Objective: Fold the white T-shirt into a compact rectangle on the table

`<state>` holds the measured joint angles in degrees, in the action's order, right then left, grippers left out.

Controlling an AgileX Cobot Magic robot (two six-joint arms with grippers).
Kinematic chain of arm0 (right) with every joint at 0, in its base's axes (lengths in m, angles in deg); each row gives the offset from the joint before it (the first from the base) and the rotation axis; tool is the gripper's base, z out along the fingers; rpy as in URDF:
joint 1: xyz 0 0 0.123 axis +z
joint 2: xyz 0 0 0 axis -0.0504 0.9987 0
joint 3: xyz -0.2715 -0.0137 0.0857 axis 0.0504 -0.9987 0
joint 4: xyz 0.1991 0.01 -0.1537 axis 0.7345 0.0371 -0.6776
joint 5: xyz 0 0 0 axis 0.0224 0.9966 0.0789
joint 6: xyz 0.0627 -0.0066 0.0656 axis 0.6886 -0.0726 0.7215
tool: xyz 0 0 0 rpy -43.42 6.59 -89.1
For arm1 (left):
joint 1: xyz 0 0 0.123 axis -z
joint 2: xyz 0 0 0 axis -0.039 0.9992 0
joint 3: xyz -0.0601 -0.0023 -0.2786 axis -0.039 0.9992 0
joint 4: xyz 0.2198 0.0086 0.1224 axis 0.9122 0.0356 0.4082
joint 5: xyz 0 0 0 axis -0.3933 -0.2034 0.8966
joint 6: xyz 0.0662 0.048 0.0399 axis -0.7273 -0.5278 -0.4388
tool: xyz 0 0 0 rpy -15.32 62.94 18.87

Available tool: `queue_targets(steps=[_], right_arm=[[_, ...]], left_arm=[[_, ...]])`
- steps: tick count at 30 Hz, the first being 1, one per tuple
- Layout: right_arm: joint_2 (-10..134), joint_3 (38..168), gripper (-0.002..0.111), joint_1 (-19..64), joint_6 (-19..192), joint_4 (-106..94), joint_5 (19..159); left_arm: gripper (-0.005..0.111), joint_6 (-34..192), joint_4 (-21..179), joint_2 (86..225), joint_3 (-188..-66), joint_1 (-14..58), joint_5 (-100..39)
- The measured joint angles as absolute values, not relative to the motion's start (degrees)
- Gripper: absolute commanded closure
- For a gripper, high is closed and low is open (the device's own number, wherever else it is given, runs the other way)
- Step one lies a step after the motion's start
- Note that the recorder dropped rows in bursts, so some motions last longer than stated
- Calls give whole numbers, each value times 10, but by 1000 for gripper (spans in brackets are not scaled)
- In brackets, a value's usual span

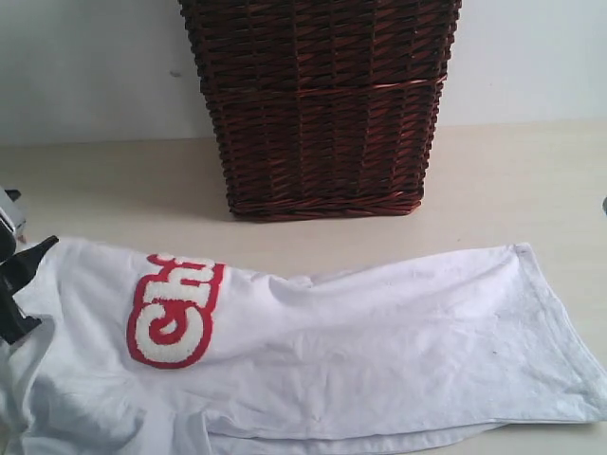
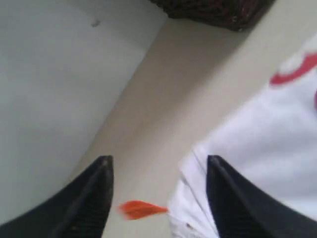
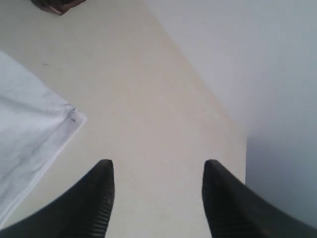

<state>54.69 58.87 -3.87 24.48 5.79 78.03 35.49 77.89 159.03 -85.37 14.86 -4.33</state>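
The white T-shirt [image 1: 360,332] lies on the table [image 1: 512,180] as a long band, with the red lettered patch [image 1: 175,308] toward the left and the hem at the right. At the far left, my left gripper [image 1: 45,282] is open over the shirt's neck end. In the left wrist view the left gripper [image 2: 158,163] has its jaws wide apart, with the orange neck tag [image 2: 141,209] and the shirt's edge [image 2: 198,198] loose between them. My right gripper [image 3: 157,166] is open over bare table, with the shirt's hem corner [image 3: 34,124] off to one side.
A tall dark brown wicker basket [image 1: 322,104] stands on the table behind the shirt, against a pale wall [image 1: 85,66]. The table's edge meets the wall beyond the right gripper [image 3: 198,84].
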Motion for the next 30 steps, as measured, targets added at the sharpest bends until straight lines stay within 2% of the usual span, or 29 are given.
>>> queue_targets(steps=[3,4,5,6,7,8,9,10,11,15,19,25,30], right_arm=[[543,589,55,-39,252,59,768],[539,589,55,-39,252,59,768],[519,589,56,-39,252,59,768],[504,589,58,-39,252,59,768],[464,589,61,-39,254,59,769],[444,589,76,-39,260,59,769],[392,589,94,-39,296,59,769],[350,589,105,-39,348,59,770],[320,589,108,-39,376,59,777],[196,589,108,-39,428,71,868],[108,589,108,-39,433,116,1003],[48,589,108,-39,440,149,1118],[34,589,108,-39,447,157,1144]], left_arm=[[44,374,768,1583,-854,149,-33],[49,375,761,1577,-854,149,-33],[55,377,753,1559,-854,146,-31],[71,378,752,1544,-854,143,-31],[82,378,751,1510,-854,134,-29],[103,378,751,1486,-854,128,-27],[106,383,748,1430,-854,118,-23],[106,398,742,1383,-854,106,-23],[106,414,735,1348,-854,99,-22],[106,452,627,1200,-854,77,-52],[106,445,476,1081,-854,75,-204],[106,443,467,1024,-854,75,-411],[106,441,469,1021,-854,75,-457]])
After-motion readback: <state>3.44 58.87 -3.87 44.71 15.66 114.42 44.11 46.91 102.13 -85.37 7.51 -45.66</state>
